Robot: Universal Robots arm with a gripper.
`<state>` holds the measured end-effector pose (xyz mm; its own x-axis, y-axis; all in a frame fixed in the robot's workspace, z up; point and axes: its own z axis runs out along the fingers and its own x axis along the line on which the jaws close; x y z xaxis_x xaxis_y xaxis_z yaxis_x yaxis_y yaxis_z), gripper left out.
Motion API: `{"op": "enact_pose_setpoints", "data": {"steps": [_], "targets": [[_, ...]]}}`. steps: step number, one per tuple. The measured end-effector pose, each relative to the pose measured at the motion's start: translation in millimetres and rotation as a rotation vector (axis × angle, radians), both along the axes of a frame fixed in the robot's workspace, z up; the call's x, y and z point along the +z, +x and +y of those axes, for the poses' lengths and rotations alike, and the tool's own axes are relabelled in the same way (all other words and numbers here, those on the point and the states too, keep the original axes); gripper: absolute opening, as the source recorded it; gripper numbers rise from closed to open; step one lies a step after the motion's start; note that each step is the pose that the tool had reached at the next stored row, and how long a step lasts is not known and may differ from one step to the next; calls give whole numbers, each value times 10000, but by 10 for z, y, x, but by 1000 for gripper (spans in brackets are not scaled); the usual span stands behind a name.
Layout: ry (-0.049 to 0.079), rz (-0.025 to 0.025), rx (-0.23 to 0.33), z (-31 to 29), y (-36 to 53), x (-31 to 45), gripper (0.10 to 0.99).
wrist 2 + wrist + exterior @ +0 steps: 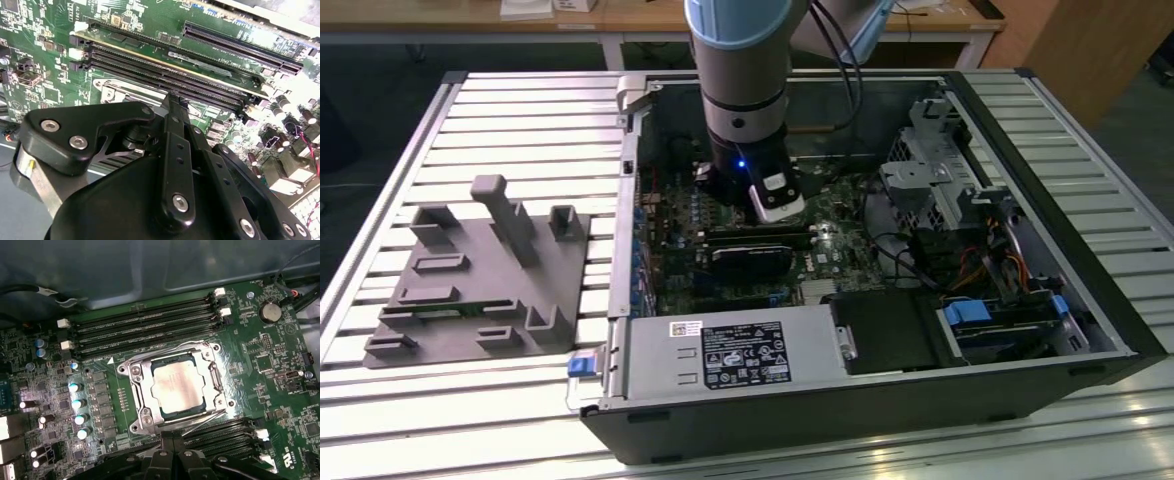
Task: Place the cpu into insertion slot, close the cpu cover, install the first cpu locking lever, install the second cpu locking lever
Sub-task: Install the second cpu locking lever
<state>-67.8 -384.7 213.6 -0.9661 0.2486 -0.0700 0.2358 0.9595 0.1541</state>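
Hovering just above the closed silvery-grey square cpu cover [176, 385], the black gripper [172, 452] looked clenched on nothing; the pale silvery cpu [179, 388] sat seated.

You're looking at the arm [738, 70] hanging near vertical, wrist pointing straight down, blue light glowing on it. Gripper [172, 102] is sitting low w/ black linkages folded in, fingers [175, 130] pressing together at the tip.
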Motion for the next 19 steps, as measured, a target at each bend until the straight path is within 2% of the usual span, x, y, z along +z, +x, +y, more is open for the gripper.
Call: {"op": "enact_pose_setpoints", "data": {"steps": [3,9,14,19], "targets": [[8,1,2,-4,0,0,114],[164,0,20,-61,-53,-25,114],[467,1,27,-102,-98,-59,114],[937,0,27,-156,-126,-83,114]]}}
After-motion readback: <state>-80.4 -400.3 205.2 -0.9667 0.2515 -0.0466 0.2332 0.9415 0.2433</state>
